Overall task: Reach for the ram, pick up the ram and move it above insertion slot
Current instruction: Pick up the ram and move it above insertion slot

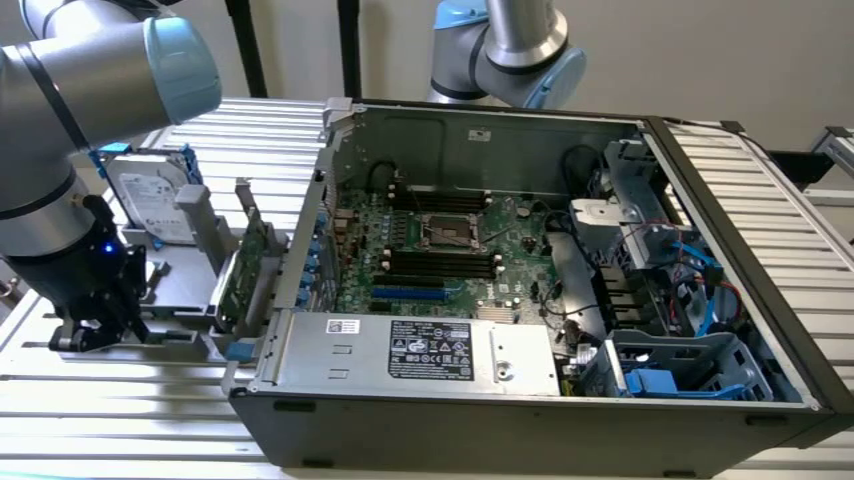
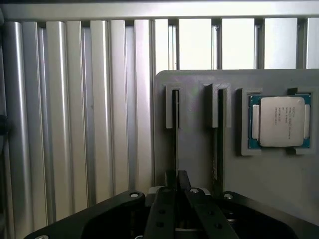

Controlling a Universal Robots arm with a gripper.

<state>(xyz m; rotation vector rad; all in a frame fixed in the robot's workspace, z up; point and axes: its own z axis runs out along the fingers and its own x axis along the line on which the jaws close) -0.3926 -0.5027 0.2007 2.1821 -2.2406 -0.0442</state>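
The ram point(image 2: 175, 124) stands on edge in a narrow slot of a grey holder point(image 2: 199, 149), so I see it as a thin dark line. My gripper point(image 2: 177, 188) is directly over it, with both fingers pressed close against the stick's thin sides, shut on it. In the exterior view the gripper point(image 1: 91, 335) is low at the holder point(image 1: 174, 335), left of the open computer case. The insertion slot point(image 1: 441, 264) is one of several parallel black sockets on the motherboard, just below the square silver processor socket point(image 1: 447, 230), well to the exterior view's right of the gripper.
A second thin board point(image 2: 219, 134) stands in the neighbouring holder slot, and a processor chip point(image 2: 279, 121) lies in a recess beside it. A hard drive point(image 1: 147, 195) and a green expansion card point(image 1: 247, 265) stand upright between gripper and case. The case wall point(image 1: 314, 215) rises there.
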